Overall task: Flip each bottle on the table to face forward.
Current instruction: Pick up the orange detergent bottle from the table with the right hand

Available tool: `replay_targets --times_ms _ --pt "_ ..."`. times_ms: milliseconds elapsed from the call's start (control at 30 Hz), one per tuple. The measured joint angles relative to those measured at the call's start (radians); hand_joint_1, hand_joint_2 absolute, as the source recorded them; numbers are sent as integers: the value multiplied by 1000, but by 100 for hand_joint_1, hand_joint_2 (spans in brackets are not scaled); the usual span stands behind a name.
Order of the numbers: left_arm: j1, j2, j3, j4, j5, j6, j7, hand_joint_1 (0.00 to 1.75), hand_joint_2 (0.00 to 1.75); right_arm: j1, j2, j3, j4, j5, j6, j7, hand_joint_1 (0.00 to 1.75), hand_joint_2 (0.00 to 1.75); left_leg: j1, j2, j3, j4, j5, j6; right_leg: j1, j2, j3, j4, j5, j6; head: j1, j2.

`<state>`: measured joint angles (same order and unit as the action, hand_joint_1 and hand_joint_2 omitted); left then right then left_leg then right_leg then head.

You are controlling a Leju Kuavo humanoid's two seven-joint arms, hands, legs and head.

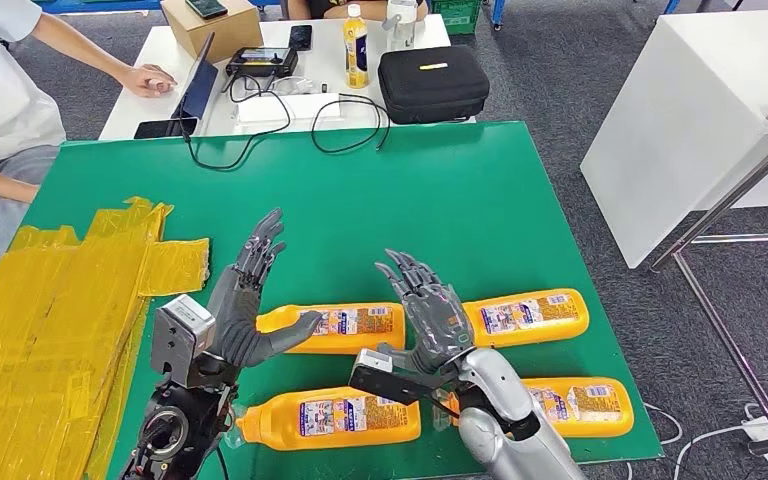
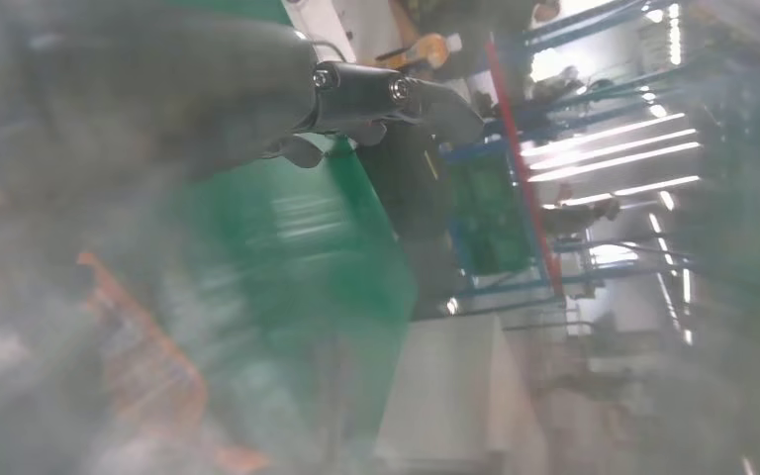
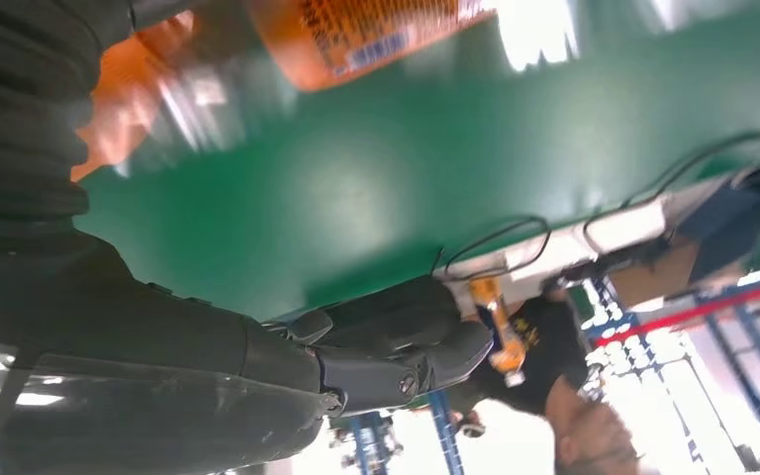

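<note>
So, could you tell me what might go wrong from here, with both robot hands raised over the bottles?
1. The left robot hand, fingers spread, is raised well above the upper left bottle; a careless descent could roll it instead of gripping it.
2. The right robot hand and forearm cover part of the lower right bottle, so reaching for it may go blind.
3. That bottle lies near the green table edge and might be pushed off.
</note>
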<state>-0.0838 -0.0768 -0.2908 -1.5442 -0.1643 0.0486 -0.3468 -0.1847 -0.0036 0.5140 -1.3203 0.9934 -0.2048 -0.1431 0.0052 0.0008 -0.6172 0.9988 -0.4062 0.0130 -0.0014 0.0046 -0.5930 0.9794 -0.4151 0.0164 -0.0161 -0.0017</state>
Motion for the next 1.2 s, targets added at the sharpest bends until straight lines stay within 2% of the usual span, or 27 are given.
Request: replay_targets --times_ms 367,500,633,767,933,1200 --pt "-53 -16 -25 68 50 -13 -3 0 175 -146 -2 105 206 -44 74 -9 0 175 0 0 0 0 0 0 0 0 0 0 0 0 0 0" --pt "-69 -18 -33 87 61 -10 -4 0 175 -191 4 124 296 -51 87 17 0 175 0 0 0 0 0 0 0 0 0 0 0 0 0 0" --pt "-79 -23 -37 104 69 -8 -4 0 175 -233 13 132 389 -65 98 37 0 175 0 0 0 0 0 0 0 0 0 0 0 0 0 0" --pt "-91 -26 -44 121 83 -8 -5 0 175 -278 26 133 487 -110 151 43 0 175 0 0 0 0 0 0 0 0 0 0 0 0 0 0" --pt "-109 -32 -55 145 96 -8 -7 0 175 -321 42 131 589 -149 184 26 0 175 0 0 0 0 0 0 0 0 0 0 0 0 0 0" --pt "-130 -34 -69 175 122 -6 -17 0 175 -376 65 139 684 -140 192 -16 0 175 0 0 0 0 0 0 0 0 0 0 0 0 0 0"
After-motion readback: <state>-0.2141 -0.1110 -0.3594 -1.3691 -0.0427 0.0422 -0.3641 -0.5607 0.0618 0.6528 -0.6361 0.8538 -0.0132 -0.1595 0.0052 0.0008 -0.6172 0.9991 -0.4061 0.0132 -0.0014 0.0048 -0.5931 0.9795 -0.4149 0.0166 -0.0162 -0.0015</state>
